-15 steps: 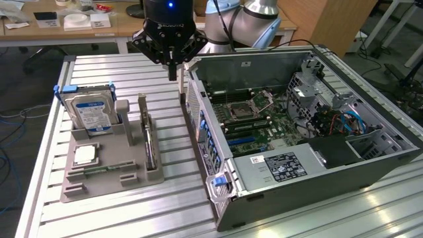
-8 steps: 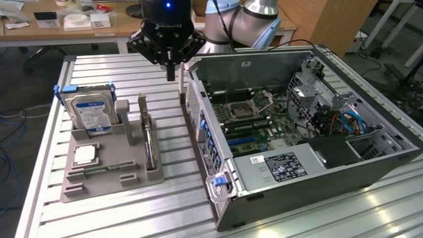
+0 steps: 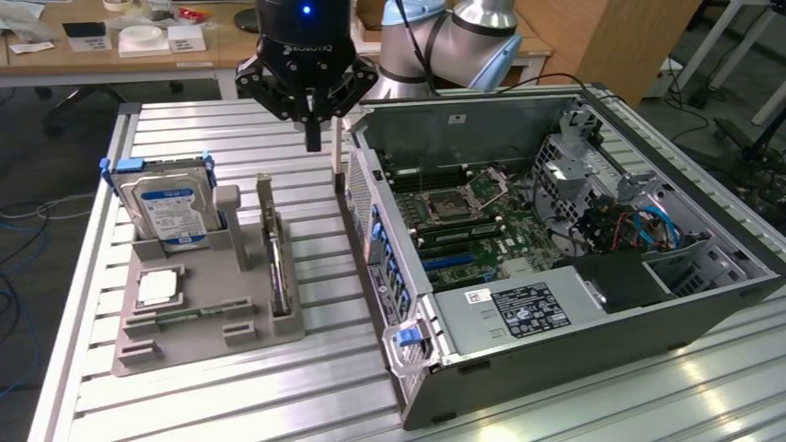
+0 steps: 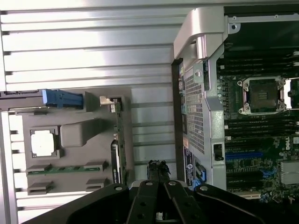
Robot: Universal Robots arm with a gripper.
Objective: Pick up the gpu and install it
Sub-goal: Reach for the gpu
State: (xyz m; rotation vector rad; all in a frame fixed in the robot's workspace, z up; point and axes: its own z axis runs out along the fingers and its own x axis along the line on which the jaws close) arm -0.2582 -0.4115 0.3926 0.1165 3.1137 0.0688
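Observation:
The gpu [image 3: 278, 258] is a thin dark card standing on edge in a slot of the grey holder [image 3: 202, 318], to the exterior view's left of the open computer case [image 3: 540, 276]. My black gripper [image 3: 313, 144] hangs above the slatted table behind the holder, close to the case's rear corner, shut with nothing in it. From the wrist, the gpu [image 4: 117, 144] appears edge-on, off to one side of my shut gripper [image 4: 158, 169]. The motherboard [image 4: 261, 135] lies exposed in the case [image 4: 201, 93], with a blue slot [image 4: 243, 155].
A silver hard drive [image 3: 172, 214] with a blue-white label stands upright in the holder [image 4: 77, 135], and a square processor chip [image 3: 160, 288] lies flat in front of it. Cables and a drive cage fill the case's far side. A desk with boxes stands behind the table.

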